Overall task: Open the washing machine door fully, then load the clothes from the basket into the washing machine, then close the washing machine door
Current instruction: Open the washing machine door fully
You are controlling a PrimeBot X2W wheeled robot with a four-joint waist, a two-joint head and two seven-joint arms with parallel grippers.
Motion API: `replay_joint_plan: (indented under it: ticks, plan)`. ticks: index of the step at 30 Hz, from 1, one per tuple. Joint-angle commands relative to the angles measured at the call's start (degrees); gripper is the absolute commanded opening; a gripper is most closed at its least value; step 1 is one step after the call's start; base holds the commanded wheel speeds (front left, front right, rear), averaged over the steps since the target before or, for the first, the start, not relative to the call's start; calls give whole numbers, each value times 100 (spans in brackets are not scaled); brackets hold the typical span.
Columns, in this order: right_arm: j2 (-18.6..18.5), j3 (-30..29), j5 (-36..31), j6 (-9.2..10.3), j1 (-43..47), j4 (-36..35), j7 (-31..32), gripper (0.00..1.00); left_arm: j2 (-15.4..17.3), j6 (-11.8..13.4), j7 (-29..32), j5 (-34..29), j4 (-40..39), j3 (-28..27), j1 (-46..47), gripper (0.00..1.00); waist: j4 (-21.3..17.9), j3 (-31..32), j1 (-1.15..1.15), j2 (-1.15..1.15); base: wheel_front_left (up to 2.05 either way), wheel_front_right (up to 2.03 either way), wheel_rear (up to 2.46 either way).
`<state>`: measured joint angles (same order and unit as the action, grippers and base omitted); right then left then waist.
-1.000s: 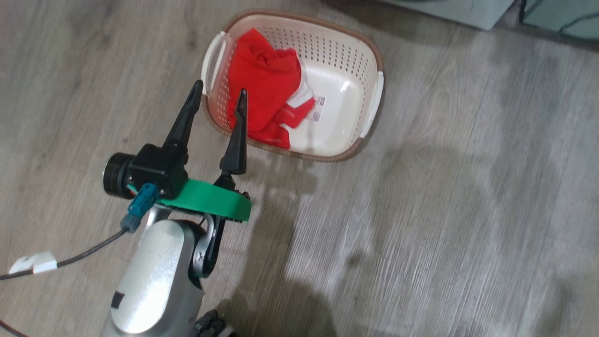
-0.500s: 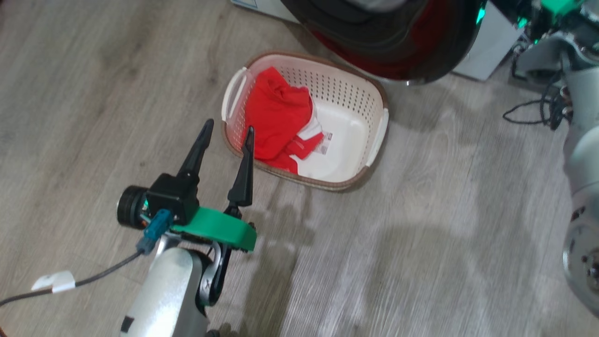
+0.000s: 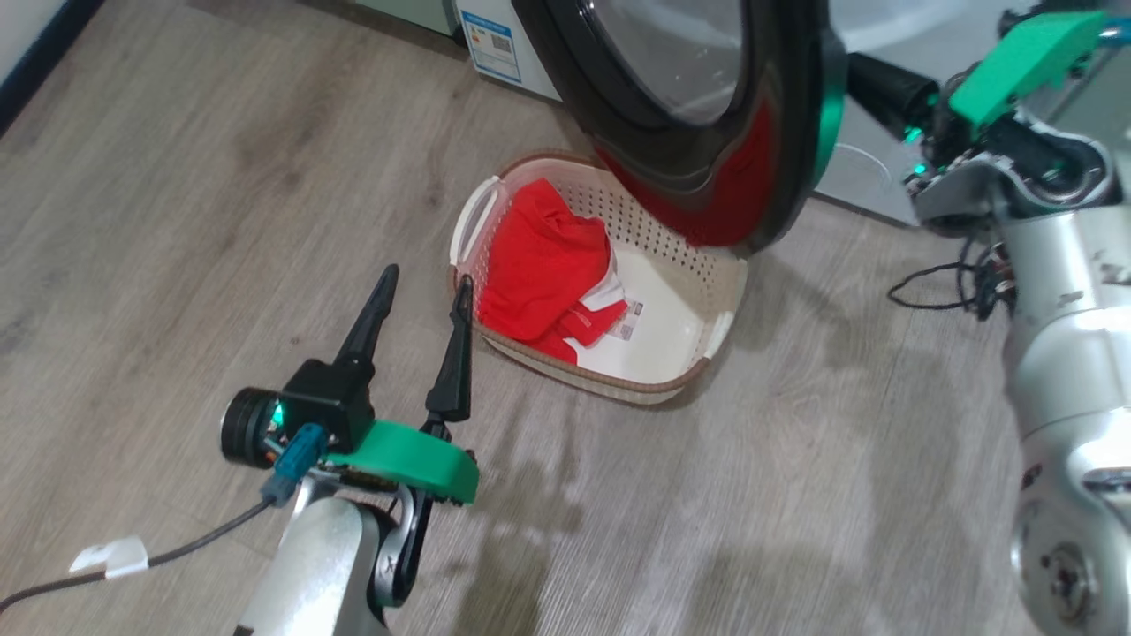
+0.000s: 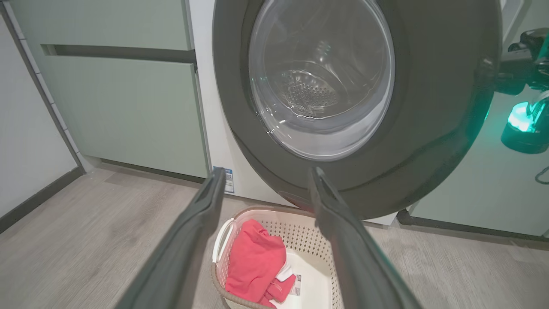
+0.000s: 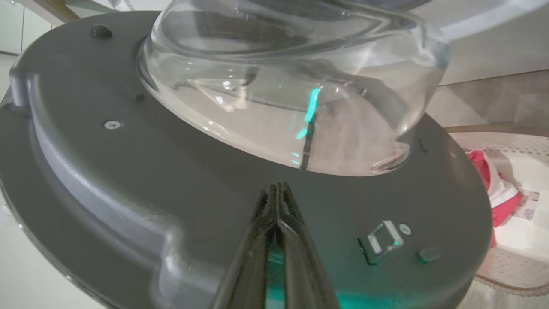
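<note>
Right gripper (image 5: pixel 278 186) pinched fully closed, holding nothing, tips at the dark inner face of the washing machine door (image 3: pixel 680 97) just under its glass bowl; contact we cannot confirm. We judge the closed fingers serve as a pusher to swing it wider. Left gripper (image 3: pixel 426 276) spread wide, empty, the basket (image 3: pixel 610 389) just ahead of its tips, likely readied for the clothes (image 3: pixel 543 265) lying at the basket end nearest it. Blue sticker (image 3: pixel 490 40) on the washing machine (image 4: pixel 203 107) and paper label (image 3: pixel 629 320) on the basket floor: print too small to read
</note>
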<state>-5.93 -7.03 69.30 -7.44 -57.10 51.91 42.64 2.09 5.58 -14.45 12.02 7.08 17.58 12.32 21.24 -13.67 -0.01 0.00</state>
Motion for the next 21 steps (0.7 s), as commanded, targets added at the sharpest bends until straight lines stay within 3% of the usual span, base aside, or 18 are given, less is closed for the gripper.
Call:
replay_joint_plan:
  ticks: [1, 21]
  plan:
    - [166, 117, 95, -5, -55, -263, 41, 0, 78, 30, -55, -36, -176, -217, -1, 100, 48, 52, 1, 0, 0, 0, 0]
    - [303, 819, 1124, -5, 650, -640, 312, 0, 78, 19, -55, -48, -6, -353, -250, 100, 609, 434, 1, 0, 0, 0, 0]
